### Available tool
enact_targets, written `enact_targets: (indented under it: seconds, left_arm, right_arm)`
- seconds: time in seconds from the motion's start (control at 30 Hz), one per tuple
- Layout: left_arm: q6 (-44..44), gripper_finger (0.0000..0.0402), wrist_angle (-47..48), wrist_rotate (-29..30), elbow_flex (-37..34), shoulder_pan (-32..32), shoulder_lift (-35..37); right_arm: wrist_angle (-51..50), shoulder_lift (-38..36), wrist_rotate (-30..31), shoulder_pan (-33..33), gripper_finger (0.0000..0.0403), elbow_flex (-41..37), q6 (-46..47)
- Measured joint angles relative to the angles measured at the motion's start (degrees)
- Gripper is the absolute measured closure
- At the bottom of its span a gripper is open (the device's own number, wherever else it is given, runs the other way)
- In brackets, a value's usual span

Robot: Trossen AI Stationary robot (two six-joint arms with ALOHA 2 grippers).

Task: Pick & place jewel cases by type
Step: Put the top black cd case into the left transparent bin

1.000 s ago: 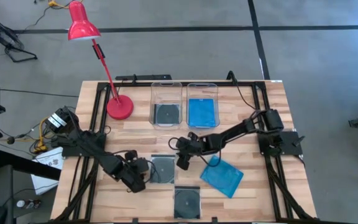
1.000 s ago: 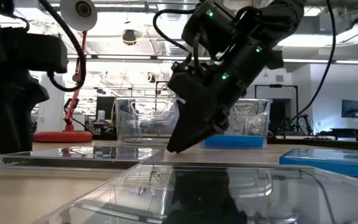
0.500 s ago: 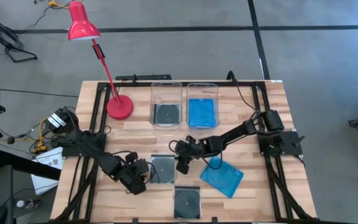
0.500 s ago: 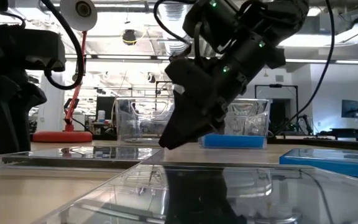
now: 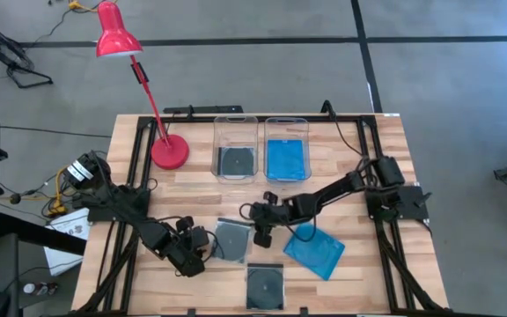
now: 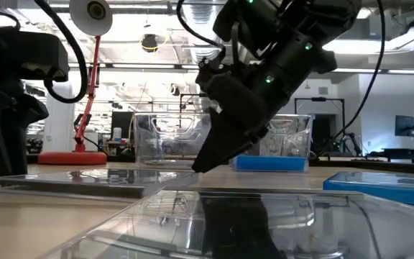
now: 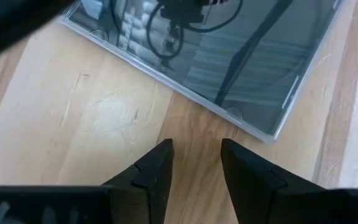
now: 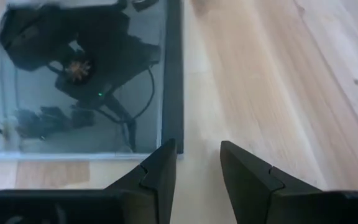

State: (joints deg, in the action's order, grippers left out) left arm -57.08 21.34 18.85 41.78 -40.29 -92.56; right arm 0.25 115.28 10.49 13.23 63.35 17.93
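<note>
Both claws flank one clear case, holding nothing

Near the tabletop's front edge, left gripper (image 5: 202,250) and right gripper (image 5: 260,236) hover part-open beside the clear square plastic jewel case (image 5: 231,239), empty. No readable writing.

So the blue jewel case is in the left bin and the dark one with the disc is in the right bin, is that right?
No, they are swapped. The high view shows the blue jewel case in the right bin and the dark jewel case with a disc in the left bin.
</note>
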Motion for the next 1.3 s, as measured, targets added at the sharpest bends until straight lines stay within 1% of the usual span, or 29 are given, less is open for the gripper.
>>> enact_targets:
  seconds: [0.2,0.43,0.53,0.67,0.97,1.07,1.13,1.2,1.3]
  left_arm:
    - [0.33,0.0269,0.49,0.75,0.0,-0.04,0.0]
    - [0.35,0.0269,0.7,0.98,-0.05,-0.04,0.0]
    - [0.35,0.0269,0.8,1.4,-0.07,-0.04,0.0]
    - [0.33,0.0269,0.81,1.61,-0.11,-0.04,-0.01]
    - [0.31,0.0269,0.79,2.16,-0.13,-0.04,-0.02]
    - [0.66,0.0269,0.76,2.38,-0.13,-0.04,-0.02]
    - [1.84,0.0269,0.79,3.35,-0.16,-0.04,-0.04]
    - [3.26,0.0269,1.04,5.58,-0.24,0.17,-0.06]
    - [5.84,0.0269,1.23,6.86,-0.28,1.11,-0.08]
  right_arm:
    - [0.15,-0.22,4.62,1.72,0.0285,-0.15,-4.15]
    - [-2.05,-0.93,6.37,2.45,0.0285,-0.22,-4.68]
    - [-2.19,-1.36,7.56,3.17,0.0285,-0.31,-6.41]
    - [-1.13,-1.71,7.52,4.07,0.0285,-0.33,-8.83]
    - [-1.53,-3.3,7.31,7.27,0.0285,-0.22,-10.2]
    - [-3.32,-3.23,5.0,7.8,0.0285,-0.28,-9.27]
    - [-4.23,-3.23,4.19,7.76,0.0285,-0.28,-8.37]
    - [-5.23,-3.21,4.16,7.92,0.0285,-0.28,-7.6]
    - [-4.51,-3.21,4.18,8.15,0.0285,-0.27,-8.5]
